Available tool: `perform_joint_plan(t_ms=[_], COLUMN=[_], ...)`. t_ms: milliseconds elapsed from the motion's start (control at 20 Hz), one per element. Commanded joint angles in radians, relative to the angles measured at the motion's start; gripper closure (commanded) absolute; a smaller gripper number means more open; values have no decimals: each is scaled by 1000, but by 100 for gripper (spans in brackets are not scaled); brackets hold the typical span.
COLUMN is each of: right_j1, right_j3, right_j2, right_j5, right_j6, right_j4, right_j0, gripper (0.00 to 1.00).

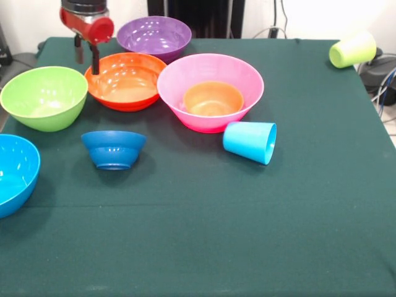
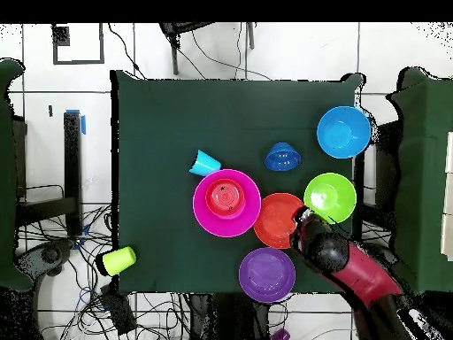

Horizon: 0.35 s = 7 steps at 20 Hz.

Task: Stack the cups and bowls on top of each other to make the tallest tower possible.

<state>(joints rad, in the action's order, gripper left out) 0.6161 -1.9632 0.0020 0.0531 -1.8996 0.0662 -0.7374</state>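
While no writing shows, the tool [image 1: 86, 55] hangs spread above the orange-red bowl [image 1: 125, 81].

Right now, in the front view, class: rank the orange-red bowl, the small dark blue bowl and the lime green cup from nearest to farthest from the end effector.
1. Orange-red bowl: right beside the end effector.
2. Small dark blue bowl: further forward, mid-table.
3. Lime green cup: lying tipped at the opposite far corner.

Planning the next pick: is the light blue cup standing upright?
No. The light blue cup lies on its side on the table, just in front of the pink bowl.
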Motion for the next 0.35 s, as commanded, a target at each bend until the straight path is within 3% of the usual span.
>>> perform_joint_plan(t_ms=[50, 150, 200, 350], right_j1=[6, 2, -5, -8], right_j3=[-69, -64, -44, -31], right_j2=[169, 189, 189, 197], right_j5=[-25, -11, 0, 25], right_j6=[-20, -23, -42, -61], right_j4=[121, 129, 114, 101], right_j0=[-90, -105, -70, -42], gripper=[0, 0, 0, 0])
